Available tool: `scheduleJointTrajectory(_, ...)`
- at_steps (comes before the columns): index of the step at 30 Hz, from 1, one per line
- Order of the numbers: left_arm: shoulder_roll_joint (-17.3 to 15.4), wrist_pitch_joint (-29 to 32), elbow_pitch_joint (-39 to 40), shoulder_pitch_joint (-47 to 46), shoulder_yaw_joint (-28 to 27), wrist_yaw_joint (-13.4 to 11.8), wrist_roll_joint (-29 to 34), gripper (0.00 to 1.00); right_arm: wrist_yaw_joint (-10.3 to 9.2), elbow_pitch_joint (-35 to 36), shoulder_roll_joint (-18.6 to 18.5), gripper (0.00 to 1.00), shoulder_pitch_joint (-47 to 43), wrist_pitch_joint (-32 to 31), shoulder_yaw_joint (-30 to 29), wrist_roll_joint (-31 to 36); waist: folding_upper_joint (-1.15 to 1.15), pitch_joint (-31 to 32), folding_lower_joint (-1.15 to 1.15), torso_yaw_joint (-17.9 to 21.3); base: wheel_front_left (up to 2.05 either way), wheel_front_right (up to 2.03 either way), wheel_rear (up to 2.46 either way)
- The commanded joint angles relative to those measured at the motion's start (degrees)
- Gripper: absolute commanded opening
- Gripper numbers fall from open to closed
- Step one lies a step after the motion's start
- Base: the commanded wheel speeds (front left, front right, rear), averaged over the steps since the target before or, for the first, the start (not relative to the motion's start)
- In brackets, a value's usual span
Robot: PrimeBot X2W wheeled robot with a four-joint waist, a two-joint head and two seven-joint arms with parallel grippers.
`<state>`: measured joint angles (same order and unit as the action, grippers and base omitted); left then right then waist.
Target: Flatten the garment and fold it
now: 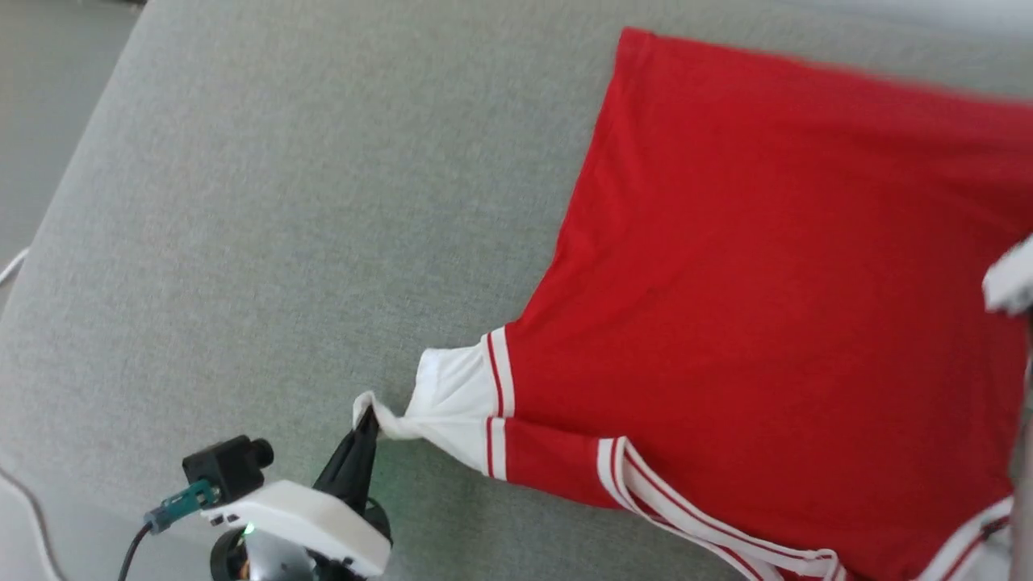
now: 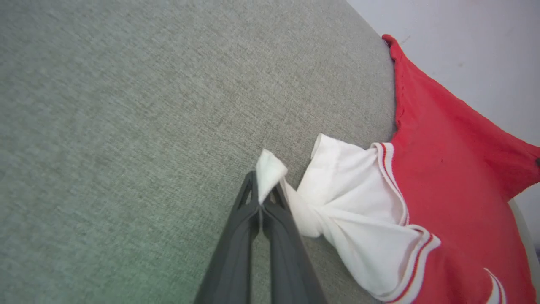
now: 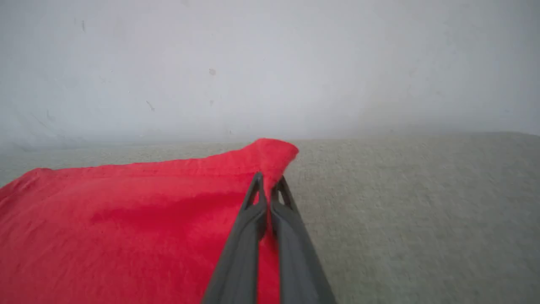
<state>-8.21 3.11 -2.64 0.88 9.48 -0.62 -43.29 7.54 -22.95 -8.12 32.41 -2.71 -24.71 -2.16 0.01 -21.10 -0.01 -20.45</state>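
Observation:
The garment, a red jersey with white red-striped trim, lies spread over the right half of the grey surface, plain red side up; no number shows. My left gripper is shut on the tip of its white sleeve, which is drawn out to the left into a twisted point. In the left wrist view the white sleeve tip sticks out between the closed fingers. In the right wrist view my right gripper is shut on a red corner of the garment, slightly lifted off the surface.
The grey fabric-covered surface stretches wide to the left of the garment. A pale wall stands behind its far edge. A white part of the right arm shows at the right edge of the head view. A cable hangs at the lower left.

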Motion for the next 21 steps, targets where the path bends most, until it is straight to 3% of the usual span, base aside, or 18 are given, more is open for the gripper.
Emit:
scheduleJointTrajectory(1,-0.73,0.16,0.42,0.72,-0.52,-0.58,0.0,0.0,-0.05,0.89,0.56,0.0,-2.29,1.47,-0.16,-0.49,-0.01,5.53,0.01,3.93,0.0,0.0,0.0)
scheduleJointTrajectory(5,-2.4,1.68,2.5,3.04,-1.16,-1.88,0.22,0.0,-0.05,5.23,3.34,0.0,-11.64,4.25,-0.36,-1.09,-0.01,9.69,0.01,7.21,0.0,0.0,0.0)
scheduleJointTrajectory(10,-3.8,3.19,5.24,4.96,-1.8,-3.19,0.25,0.0,-0.05,10.51,4.91,0.0,-21.18,1.89,-2.93,-0.82,-0.01,12.41,0.01,11.01,0.0,0.0,0.0)
scheduleJointTrajectory(21,-4.79,4.19,7.69,7.29,-2.45,-5.11,0.37,0.0,-0.05,9.96,5.23,0.0,-32.23,-14.9,-5.18,-9.52,-0.01,14.82,0.01,17.1,0.0,0.0,0.0)
